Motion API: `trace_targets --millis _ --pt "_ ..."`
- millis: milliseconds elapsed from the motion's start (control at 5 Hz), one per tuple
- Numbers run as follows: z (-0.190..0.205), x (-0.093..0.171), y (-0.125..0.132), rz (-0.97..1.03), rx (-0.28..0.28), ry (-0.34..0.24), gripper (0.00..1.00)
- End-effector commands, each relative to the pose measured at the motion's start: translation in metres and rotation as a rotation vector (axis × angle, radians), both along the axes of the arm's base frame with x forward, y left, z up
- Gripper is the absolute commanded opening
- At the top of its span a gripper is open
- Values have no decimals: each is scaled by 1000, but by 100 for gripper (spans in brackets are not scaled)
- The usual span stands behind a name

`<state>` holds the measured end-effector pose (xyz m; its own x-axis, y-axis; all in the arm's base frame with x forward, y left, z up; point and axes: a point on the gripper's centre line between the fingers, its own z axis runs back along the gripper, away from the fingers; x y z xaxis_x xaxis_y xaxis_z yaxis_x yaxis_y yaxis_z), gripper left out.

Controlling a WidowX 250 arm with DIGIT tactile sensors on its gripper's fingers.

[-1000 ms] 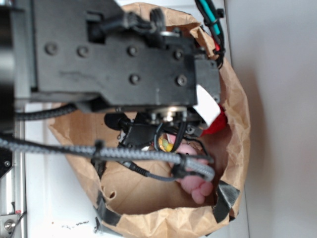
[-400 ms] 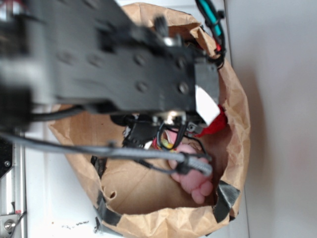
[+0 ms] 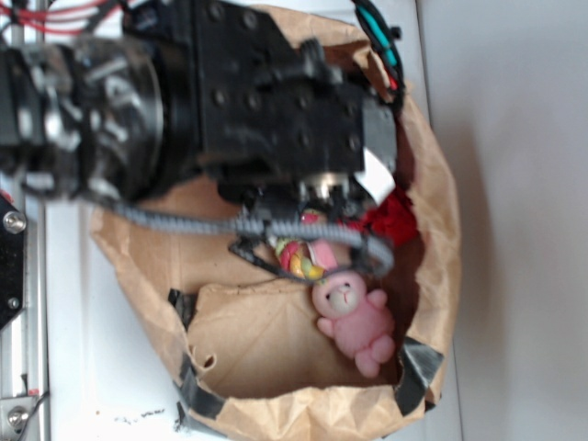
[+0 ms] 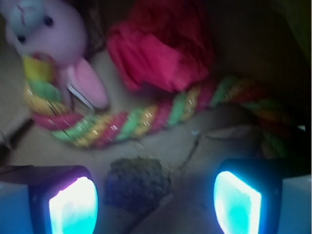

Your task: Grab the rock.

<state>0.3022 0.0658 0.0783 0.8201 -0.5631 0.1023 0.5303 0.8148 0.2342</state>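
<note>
In the wrist view the rock, a small rough grey-brown lump, lies on the brown paper floor of the bag. It sits between my gripper's two glowing pads, closer to the left pad than the right one, with a gap on each side. The gripper is open with nothing held. In the exterior view the black arm reaches down into the paper bag and hides the rock and the fingers.
A pink plush bunny, a striped twisted rope and a red crumpled paper ball lie just beyond the rock. The bag's walls enclose everything. Cables hang under the arm.
The arm has swung left and back in the exterior view, uncovering the pink bunny and the rope that it hid before.
</note>
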Motion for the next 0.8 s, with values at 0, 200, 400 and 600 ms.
trace_targets --millis 0,200,400,600 --pt "15 -6 12 -16 8 -33 100" --pt "10 -7 10 -24 14 -35 100" --pt "8 -12 3 -41 13 -28 100" --pt "4 -18 -7 -65 18 -26 100"
